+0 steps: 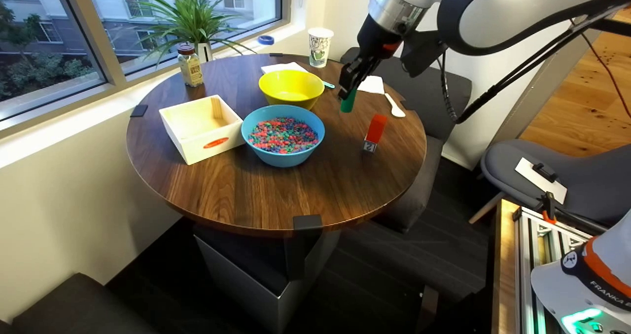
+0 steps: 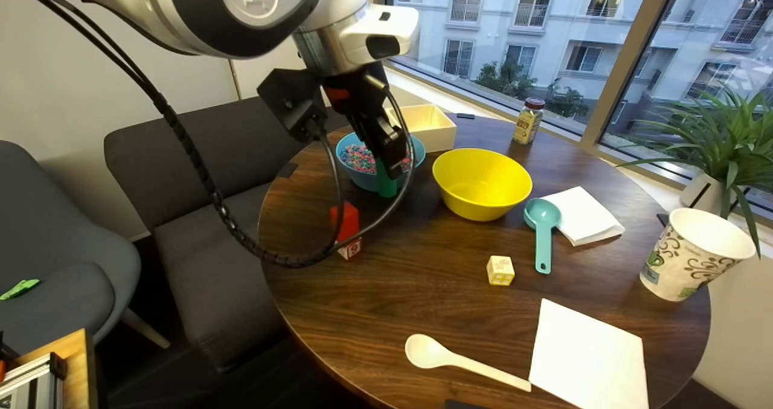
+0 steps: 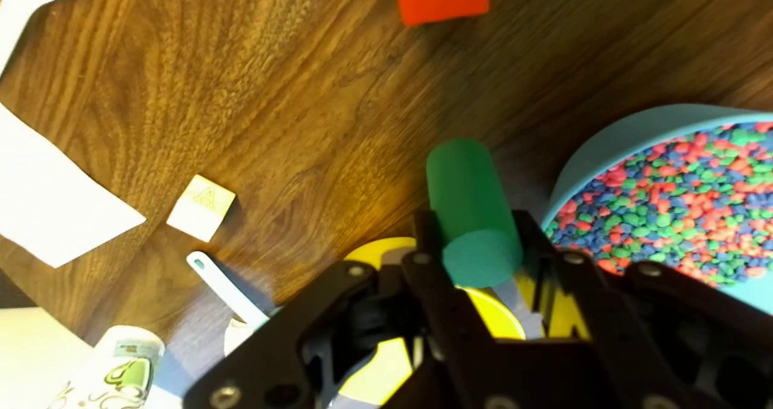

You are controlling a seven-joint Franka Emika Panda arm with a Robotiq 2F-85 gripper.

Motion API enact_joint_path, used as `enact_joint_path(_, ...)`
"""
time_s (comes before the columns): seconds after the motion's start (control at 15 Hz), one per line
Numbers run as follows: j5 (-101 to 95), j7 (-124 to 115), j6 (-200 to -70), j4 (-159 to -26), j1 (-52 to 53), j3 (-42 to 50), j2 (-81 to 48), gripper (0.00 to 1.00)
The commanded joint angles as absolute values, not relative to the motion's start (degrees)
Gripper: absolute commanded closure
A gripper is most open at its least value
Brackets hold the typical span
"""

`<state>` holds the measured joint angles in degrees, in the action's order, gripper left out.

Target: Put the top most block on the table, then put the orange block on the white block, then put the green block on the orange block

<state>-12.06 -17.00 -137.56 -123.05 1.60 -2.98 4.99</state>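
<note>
The green block (image 3: 464, 179) hangs pinched in the gripper (image 3: 475, 220) above bare table (image 1: 276, 196), well inside the round edge.

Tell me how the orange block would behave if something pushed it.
The orange block would probably tip or slide off easily, since it stands tall on the smaller white block. Its flat faces suggest little rolling. Its straight edges hint at stiffness.

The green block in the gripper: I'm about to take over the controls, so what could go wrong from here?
The green block is cylindrical, held near its upper end by the gripper: it might tilt on contact, or roll if dropped. The orange block stands on the white block, so a clumsy placement could dislodge it.
</note>
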Motion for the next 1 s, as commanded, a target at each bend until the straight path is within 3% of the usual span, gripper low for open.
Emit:
enact_joint_path(0.0, -14.73, -17.81, -133.57, -124.88, 1.28, -3.84, 9.95, 0.92)
enact_joint_path(0.93, -13.35, -25.23, -122.95, -129.77, 0.11, -6.04, 19.01, 0.92)
